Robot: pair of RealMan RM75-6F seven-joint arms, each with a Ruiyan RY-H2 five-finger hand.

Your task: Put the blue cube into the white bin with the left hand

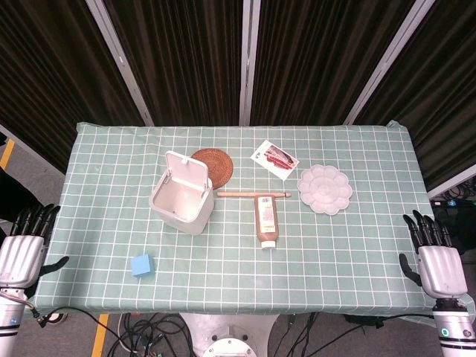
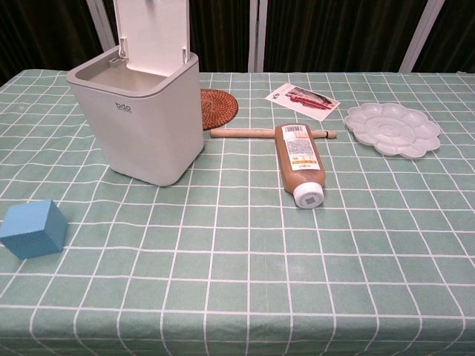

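The blue cube [image 1: 142,265] [image 2: 33,228] lies on the green checked tablecloth near the front left. Behind it and to the right stands the white bin [image 1: 181,195] [image 2: 141,119] with its lid flipped up. My left hand [image 1: 24,244] hangs off the table's left edge, fingers spread, holding nothing, well left of the cube. My right hand [image 1: 433,253] is off the right edge, also with fingers apart and nothing in it. Neither hand shows in the chest view.
A brown bottle [image 1: 266,219] [image 2: 300,159] lies on its side mid-table with a wooden stick [image 1: 253,194] [image 2: 271,133] behind it. A round woven coaster [image 1: 214,163] [image 2: 218,107], a printed card [image 1: 274,158] [image 2: 302,101] and a white paint palette [image 1: 325,190] [image 2: 392,128] lie further back.
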